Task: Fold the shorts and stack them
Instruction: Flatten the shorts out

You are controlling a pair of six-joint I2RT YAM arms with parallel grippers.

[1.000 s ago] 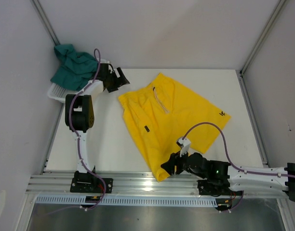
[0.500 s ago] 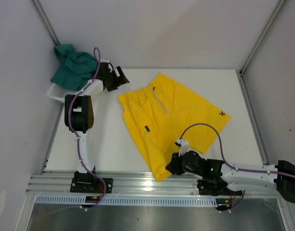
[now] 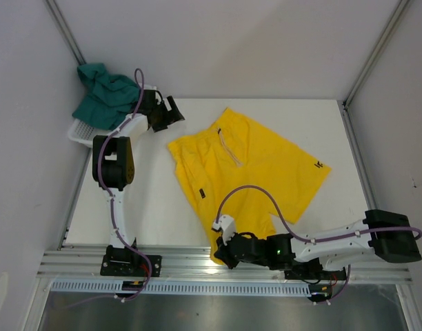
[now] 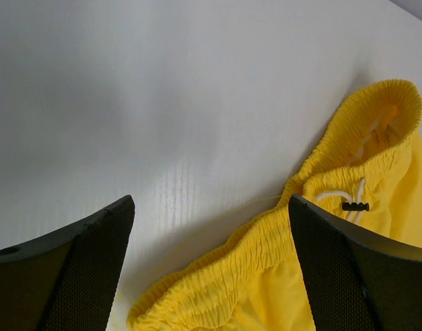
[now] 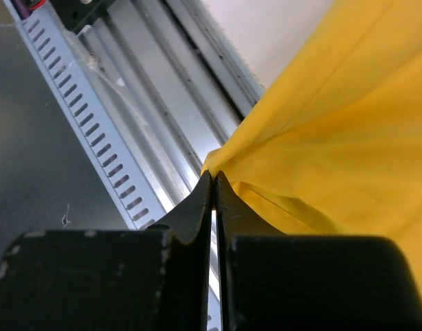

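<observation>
The yellow shorts (image 3: 252, 165) lie spread flat in the middle of the table, waistband toward the far left. My right gripper (image 3: 220, 256) is at their near corner by the table's front edge. In the right wrist view it (image 5: 213, 176) is shut on the tip of the yellow hem (image 5: 321, 124). My left gripper (image 3: 171, 113) hovers open at the far left, just off the waistband. In the left wrist view part of the elastic waistband (image 4: 266, 248) shows between its wide-apart fingers (image 4: 66, 269), the pale drawstring beyond the right finger's tip. The teal shorts (image 3: 104, 93) are heaped in the basket.
A white mesh basket (image 3: 80, 132) stands at the far left corner, partly off the table. A metal rail (image 3: 197, 265) with a slotted strip runs along the near edge, right under my right gripper. Frame posts rise at both far corners.
My right gripper slid left along the near edge and closed on the yellow hem corner, pulling that corner toward the rail. The left arm stayed still.
</observation>
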